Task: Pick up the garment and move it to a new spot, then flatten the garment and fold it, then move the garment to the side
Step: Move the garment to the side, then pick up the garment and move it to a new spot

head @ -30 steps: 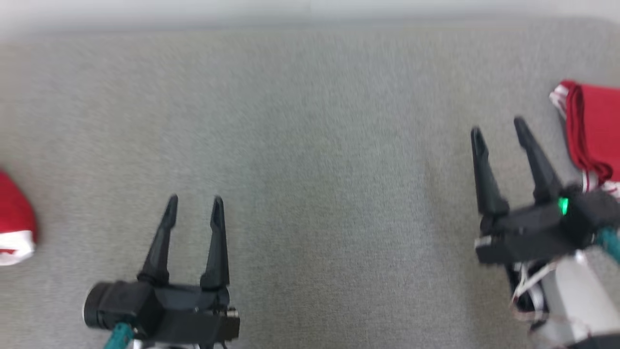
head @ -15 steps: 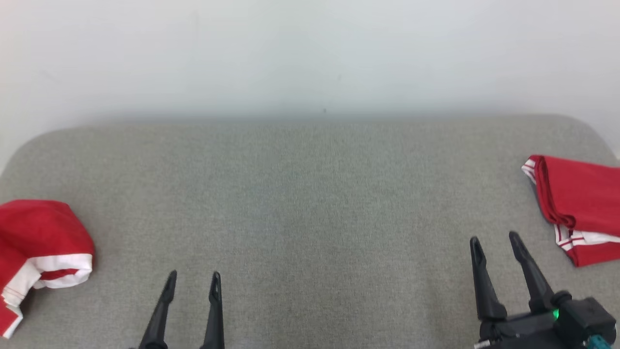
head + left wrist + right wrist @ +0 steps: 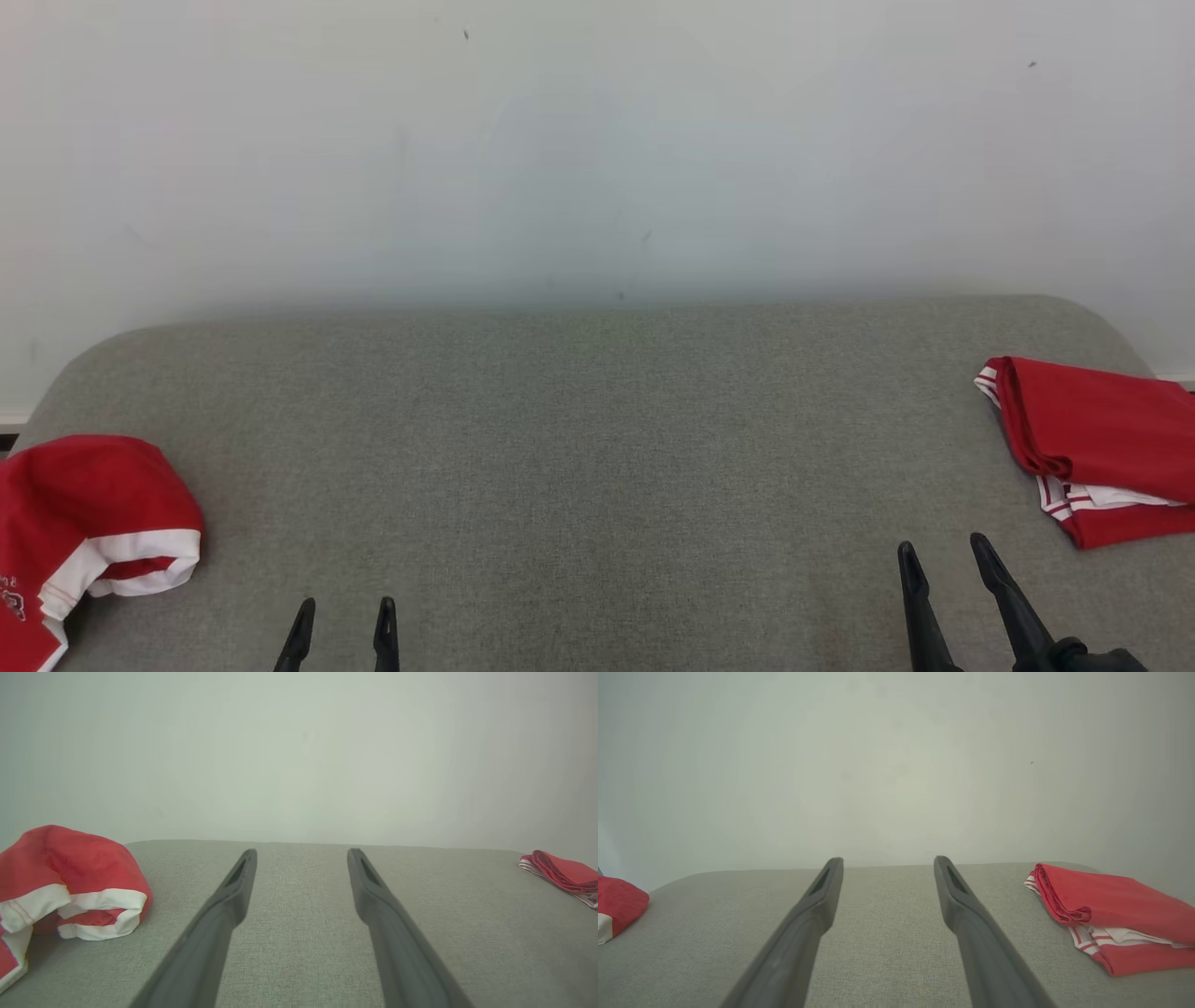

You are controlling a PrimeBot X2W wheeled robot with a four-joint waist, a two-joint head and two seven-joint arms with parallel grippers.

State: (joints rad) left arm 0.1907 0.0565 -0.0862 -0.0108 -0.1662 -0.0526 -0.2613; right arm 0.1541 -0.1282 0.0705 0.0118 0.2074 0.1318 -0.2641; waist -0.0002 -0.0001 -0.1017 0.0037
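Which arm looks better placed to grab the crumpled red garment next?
Probably the left. The crumpled garment lies at the left end of the grey cushion, close beside the open, empty left hand. The right hand, also open, sits far across, near the folded garment.

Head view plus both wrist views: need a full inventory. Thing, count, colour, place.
crumpled garment: one, red with white trim, bunched at the left edge of the surface, partly cut off by the head view's edge
folded garment: one, red with white striped trim, lying flat at the far right of the surface
padded surface: one, grey fabric with rounded far corners, spans the width of the head view under both garments
wall: one, off-white, directly behind the surface
left gripper: one, dark fingers, lower left, open and empty, apart from the crumpled garment
right gripper: one, dark fingers, lower right, open and empty, near the folded garment but not touching it
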